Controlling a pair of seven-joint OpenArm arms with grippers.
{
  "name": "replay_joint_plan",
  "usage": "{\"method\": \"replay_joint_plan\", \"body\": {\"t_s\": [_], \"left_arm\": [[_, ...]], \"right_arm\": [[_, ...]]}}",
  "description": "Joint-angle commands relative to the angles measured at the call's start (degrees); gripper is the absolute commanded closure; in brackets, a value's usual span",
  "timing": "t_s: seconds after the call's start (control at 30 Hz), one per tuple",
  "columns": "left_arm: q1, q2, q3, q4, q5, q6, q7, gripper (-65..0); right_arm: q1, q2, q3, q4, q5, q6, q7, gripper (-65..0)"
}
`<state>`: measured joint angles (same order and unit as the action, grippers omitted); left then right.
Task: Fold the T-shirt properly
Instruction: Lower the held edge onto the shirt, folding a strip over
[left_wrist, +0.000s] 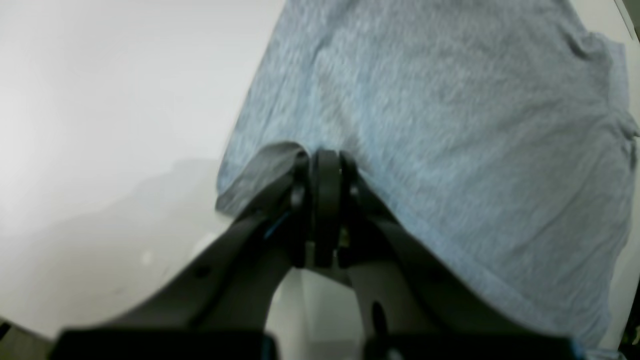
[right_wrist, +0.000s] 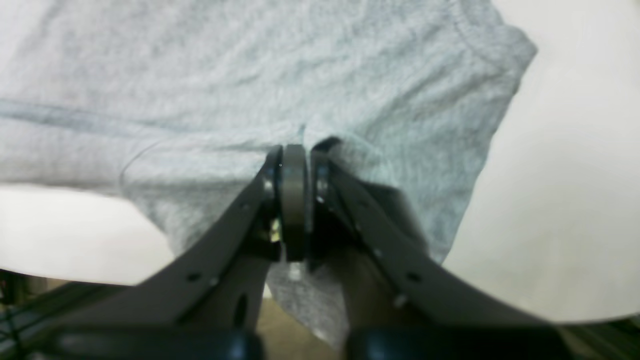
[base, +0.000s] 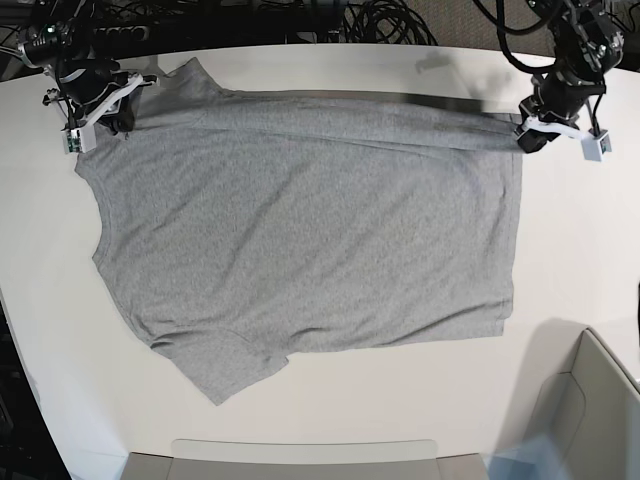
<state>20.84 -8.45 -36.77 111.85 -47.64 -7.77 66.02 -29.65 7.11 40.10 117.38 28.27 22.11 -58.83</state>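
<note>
Bright, even overhead light; both wrist views are soft and motion-blurred, the base view sharp with faint shadows.

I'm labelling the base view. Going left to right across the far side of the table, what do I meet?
Right gripper pinching the T-shirt near its shoulder → the shirt's lifted, stretched far edge → left gripper pinching its hem corner.

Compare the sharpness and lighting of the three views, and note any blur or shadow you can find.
Left wrist view: the heather light-grey cotton T-shirt is smeared by blur, and the black left gripper casts a soft shadow on the white table. Right wrist view: soft focus, with the black right gripper dark against the cloth. Base view: sharpest and evenly lit, with a dark shadow behind the lifted far edge.
</note>
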Motion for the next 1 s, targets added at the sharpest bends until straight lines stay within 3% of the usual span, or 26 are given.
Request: {"method": "replay_joint_plan", "body": {"t_s": [0.0, 0.23, 0.37, 0.53, 0.97], "left_arm": [[-1.02, -0.74, -0.28, 1.07, -0.67, -0.19, -0.92, 0.0], [-7.70, -2.85, -0.02, -1.30, -0.32, -0.10, 1.72, 0.0], [-11.65, -2.59, 0.33, -2.62, 6.27, -0.19, 2.07, 0.0], [-15.70, -2.67, 6.22, -7.72, 11.90, -0.19, 1.45, 0.0], [-19.21, -2.67, 7.02, -11.33, 12.16, -0.19, -0.48, 0.0]], "right_arm": [[0.51, 0.84, -0.67, 0.90, -0.36, 0.09, 1.29, 0.0], [2.18, 1.81, -7.53, 0.90, -7.04, -0.09, 6.21, 0.0], [4.81, 1.46, -7.79, 0.82, -10.29, -0.09, 7.36, 0.0], [8.24, 1.81, -7.96, -1.82, -10.56, -0.09, 7.88, 0.0], [14.48, 1.98, -7.96, -7.54, -10.56, -0.09, 8.15, 0.0]]}}
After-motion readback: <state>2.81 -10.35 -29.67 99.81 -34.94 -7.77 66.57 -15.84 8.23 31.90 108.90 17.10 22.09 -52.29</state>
